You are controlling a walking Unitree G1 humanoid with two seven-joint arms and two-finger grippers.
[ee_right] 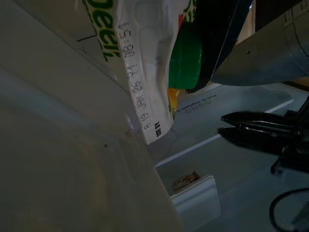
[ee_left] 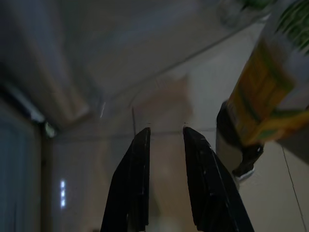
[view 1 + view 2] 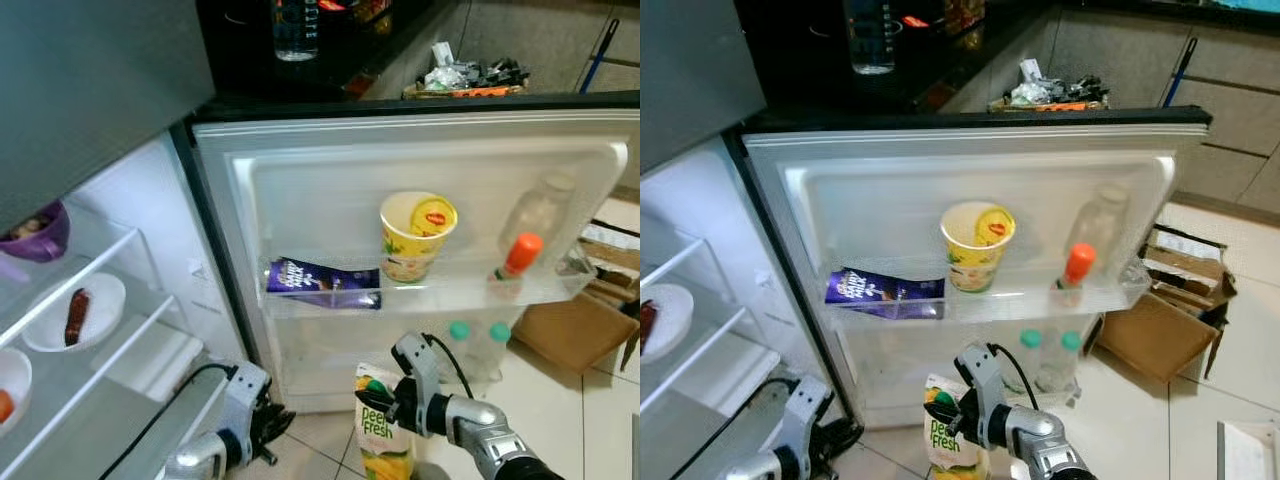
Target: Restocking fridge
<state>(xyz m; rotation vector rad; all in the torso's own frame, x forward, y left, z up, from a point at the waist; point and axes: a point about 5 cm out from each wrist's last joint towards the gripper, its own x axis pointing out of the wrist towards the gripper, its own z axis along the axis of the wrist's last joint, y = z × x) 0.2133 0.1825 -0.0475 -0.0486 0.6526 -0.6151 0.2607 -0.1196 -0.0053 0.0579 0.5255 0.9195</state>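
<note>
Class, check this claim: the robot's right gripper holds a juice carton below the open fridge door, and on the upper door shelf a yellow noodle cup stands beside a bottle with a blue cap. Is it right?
Not quite. The cap of the bottle beside the noodle cup is orange, not blue, as the left eye view shows. The rest holds: the right gripper holds the juice carton below the open fridge door.

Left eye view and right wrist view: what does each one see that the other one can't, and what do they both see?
Left eye view's extras: the fridge door shelf with a purple chocolate bar, a yellow noodle cup and an orange-capped bottle. Right wrist view's extra: the printed date stamp on the carton, seen up close. Shared by both: the juice carton, clamped in the jaws of the right gripper, and the left gripper nearby.
</note>
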